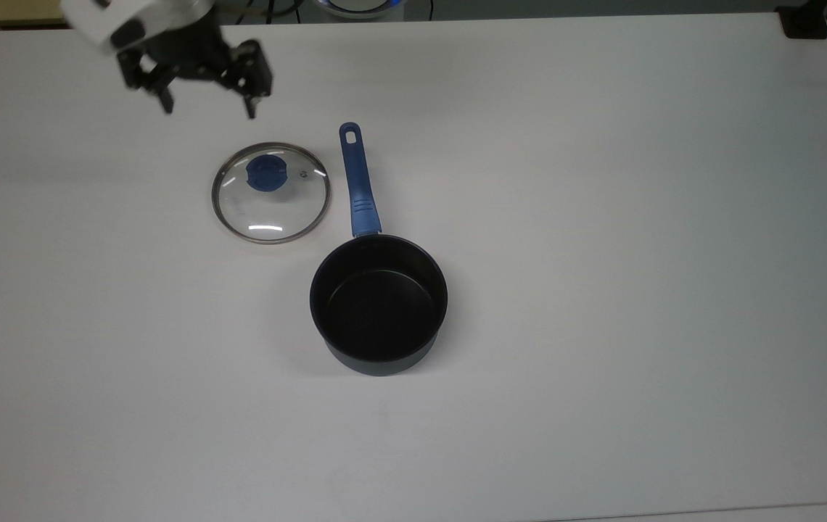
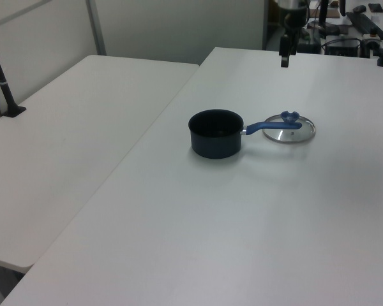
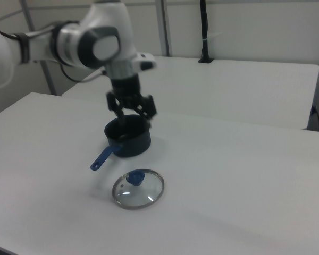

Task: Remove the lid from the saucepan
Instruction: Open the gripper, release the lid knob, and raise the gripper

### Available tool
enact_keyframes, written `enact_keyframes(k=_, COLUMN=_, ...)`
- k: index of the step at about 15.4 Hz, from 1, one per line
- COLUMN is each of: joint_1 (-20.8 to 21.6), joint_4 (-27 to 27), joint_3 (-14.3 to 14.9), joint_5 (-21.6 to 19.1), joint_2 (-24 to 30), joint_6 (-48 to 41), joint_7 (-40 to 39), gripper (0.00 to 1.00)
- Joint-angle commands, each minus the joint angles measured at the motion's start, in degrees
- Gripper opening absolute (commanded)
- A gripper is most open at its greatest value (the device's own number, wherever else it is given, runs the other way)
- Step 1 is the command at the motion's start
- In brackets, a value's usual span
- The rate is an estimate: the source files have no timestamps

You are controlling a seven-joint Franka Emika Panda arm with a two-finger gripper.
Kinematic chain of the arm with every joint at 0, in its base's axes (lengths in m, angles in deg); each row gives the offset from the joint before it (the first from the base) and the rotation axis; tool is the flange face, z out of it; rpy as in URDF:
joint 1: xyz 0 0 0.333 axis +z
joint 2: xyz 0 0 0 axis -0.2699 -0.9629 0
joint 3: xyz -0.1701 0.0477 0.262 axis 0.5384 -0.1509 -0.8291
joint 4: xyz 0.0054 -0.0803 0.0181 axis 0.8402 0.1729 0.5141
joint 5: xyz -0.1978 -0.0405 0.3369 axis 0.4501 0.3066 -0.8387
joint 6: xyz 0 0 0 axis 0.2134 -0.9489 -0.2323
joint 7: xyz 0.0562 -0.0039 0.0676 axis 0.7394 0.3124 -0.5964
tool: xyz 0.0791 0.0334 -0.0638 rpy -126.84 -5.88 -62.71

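The lid (image 1: 270, 210), clear glass with a metal rim and a blue knob, lies flat on the white table (image 1: 602, 217) beside the saucepan's blue handle (image 1: 359, 181). The dark saucepan (image 1: 379, 304) stands uncovered and empty. In the left view the lid (image 2: 295, 132) rests behind the handle and to the right of the saucepan (image 2: 216, 135). My gripper (image 1: 209, 110) hangs open and empty, high above the table, up and to the top view's left of the lid. It also appears as the gripper (image 2: 285, 60) in the left view and the gripper (image 3: 134, 118) in the right view, in front of the saucepan (image 3: 130, 147).
A black object (image 1: 805, 22) sits at the table's far corner in the top view's upper right. A second white table (image 2: 70, 127) with a black post (image 2: 3, 83) stands alongside. Wide bare tabletop surrounds the pan.
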Motion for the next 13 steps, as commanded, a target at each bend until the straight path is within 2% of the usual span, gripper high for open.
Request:
enact_keyframes(k=1, joint_1=4.54, joint_4=-0.52, joint_3=0.77, joint_5=0.71, joint_2=4.02, joint_6=-4.71, joint_7=5.66, gripper=1.00)
enact_keyframes(k=2, joint_1=6.12, joint_4=-0.70, joint_3=1.99, joint_5=0.45, joint_2=4.30, joint_6=-5.41, joint_7=6.72, gripper=1.00)
enact_keyframes(k=5, joint_1=16.21, joint_4=-1.49, joint_3=11.28, joint_5=0.36, joint_2=5.26, joint_6=-5.77, joint_7=8.66, gripper=1.00)
enact_keyframes(k=6, joint_1=19.28, joint_4=-1.49, joint_3=13.93, joint_5=0.27, joint_2=5.53, joint_6=-5.60, joint_7=8.92, gripper=1.00)
enact_keyframes(k=7, joint_1=21.14, joint_4=-1.40, joint_3=15.26, joint_5=0.27, joint_2=6.05, joint_6=-5.60, joint_7=9.62, gripper=1.00)
enact_keyframes(k=9, joint_1=21.07, joint_4=-0.96, joint_3=15.27, joint_5=0.53, joint_2=6.23, joint_6=-5.77, joint_7=13.04, gripper=1.00)
enact_keyframes(k=13, joint_1=20.99, joint_4=-0.87, joint_3=15.27, joint_5=0.54, joint_2=6.15, joint_6=-5.86, joint_7=12.88, gripper=1.00)
